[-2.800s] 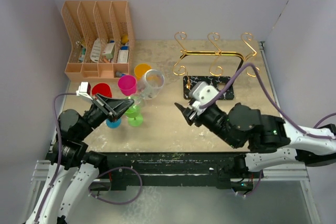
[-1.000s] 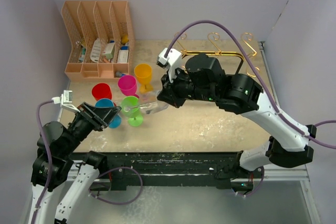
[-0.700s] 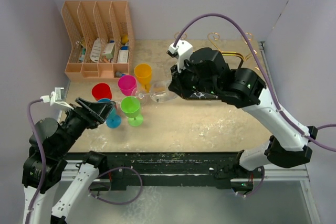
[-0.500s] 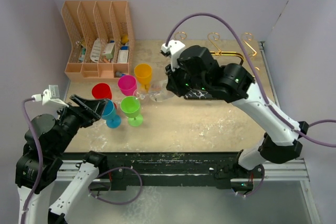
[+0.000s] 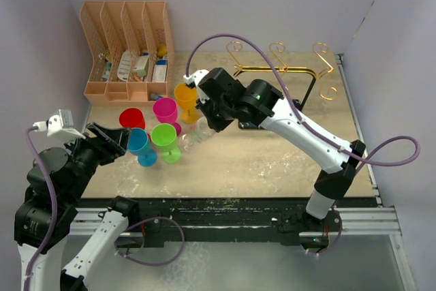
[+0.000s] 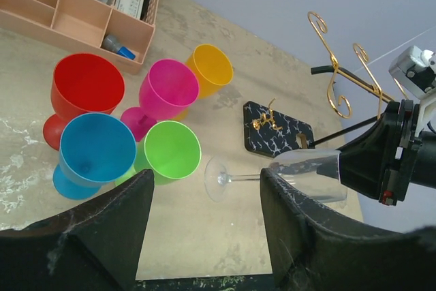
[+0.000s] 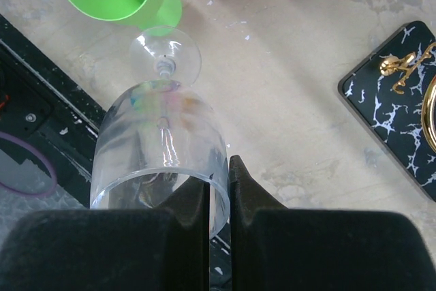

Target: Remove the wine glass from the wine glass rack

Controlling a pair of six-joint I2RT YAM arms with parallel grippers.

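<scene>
The clear wine glass (image 7: 160, 148) lies on its side in the air, foot (image 6: 219, 178) pointing toward the green cup. My right gripper (image 7: 218, 172) is shut on the glass's rim, one finger inside the bowl and one outside. From above, the glass (image 5: 193, 136) hangs just under the right gripper (image 5: 204, 124), beside the coloured cups. The wine glass rack (image 5: 279, 69) stands behind at the back right with no glass on its gold hooks; its black marbled base (image 6: 279, 138) lies to the glass's right. My left gripper (image 6: 204, 216) is open and holds nothing, well short of the glass.
Red (image 5: 131, 118), blue (image 5: 139, 144), green (image 5: 165, 140), pink (image 5: 165, 109) and yellow (image 5: 185, 95) cups cluster left of the glass. An orange file organiser (image 5: 126, 52) with small items stands at the back left. The table's black front rail (image 7: 41, 127) runs below the glass.
My right arm has carried the glass leftward and nearer, up to the green cup. My left gripper has drawn back to the left and opened wider.
</scene>
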